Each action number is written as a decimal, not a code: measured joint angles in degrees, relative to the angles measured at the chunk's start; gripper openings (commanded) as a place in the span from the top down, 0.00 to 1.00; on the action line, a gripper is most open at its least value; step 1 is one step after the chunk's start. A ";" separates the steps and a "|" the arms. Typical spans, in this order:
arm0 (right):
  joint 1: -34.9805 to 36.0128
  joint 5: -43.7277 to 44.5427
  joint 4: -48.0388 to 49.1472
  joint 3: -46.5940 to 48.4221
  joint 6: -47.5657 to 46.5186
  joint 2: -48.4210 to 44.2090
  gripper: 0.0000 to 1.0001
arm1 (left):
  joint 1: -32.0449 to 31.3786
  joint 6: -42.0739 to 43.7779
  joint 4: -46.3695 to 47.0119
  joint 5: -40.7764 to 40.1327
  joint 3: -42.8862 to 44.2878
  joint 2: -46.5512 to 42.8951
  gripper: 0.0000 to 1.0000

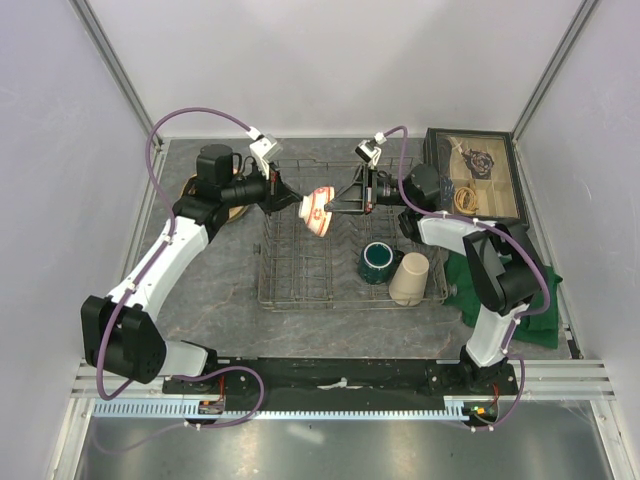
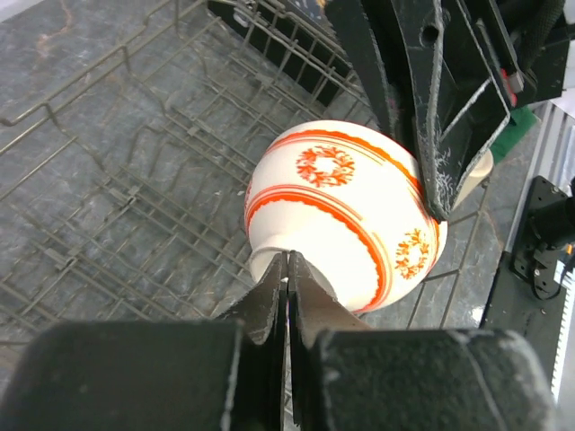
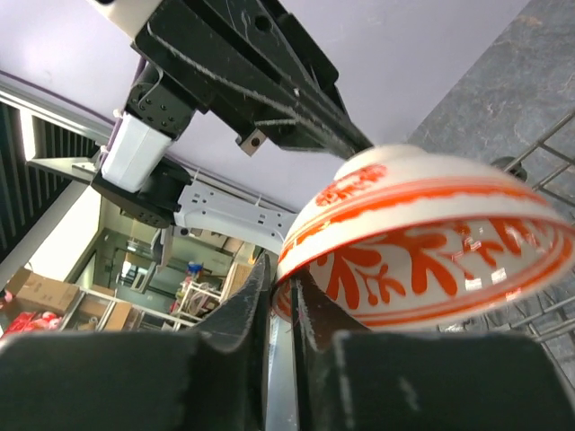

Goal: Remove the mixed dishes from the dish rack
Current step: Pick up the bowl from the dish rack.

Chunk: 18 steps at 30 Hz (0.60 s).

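The small red-and-white bowl (image 1: 318, 210) hangs on its side above the far half of the grey wire dish rack (image 1: 300, 290). My left gripper (image 1: 299, 205) is shut on its foot ring, as the left wrist view shows at the gripper (image 2: 288, 260) and bowl (image 2: 341, 211). My right gripper (image 1: 336, 207) is shut on the bowl's rim, seen in the right wrist view at the gripper (image 3: 286, 280) and bowl (image 3: 431, 242). The dark green mug (image 1: 378, 262) and beige tumbler (image 1: 409, 278) stand in the rack's near right corner. A gold-brown plate (image 1: 236, 212) lies left of the rack, mostly hidden by the left arm. The pale green plate is out of view.
A dark glass-lidded box (image 1: 476, 180) sits at the far right. A green folded cloth (image 1: 540, 325) lies at the right under the right arm. White walls close in the table on three sides. The rack's tines (image 2: 108, 206) lie below the bowl.
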 measured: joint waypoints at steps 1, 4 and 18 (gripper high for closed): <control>0.00 -0.11 -0.11 0.00 0.02 0.13 0.90 | 0.15 -0.02 0.04 -0.15 0.00 -0.04 0.98; 0.00 -0.11 -0.57 0.00 -0.35 0.46 0.95 | 0.46 -0.02 0.37 -0.39 0.00 -0.09 0.99; 0.90 0.13 -34.73 6.49 -29.38 -0.35 1.00 | 0.39 1.49 -0.26 -0.98 0.02 -2.03 0.99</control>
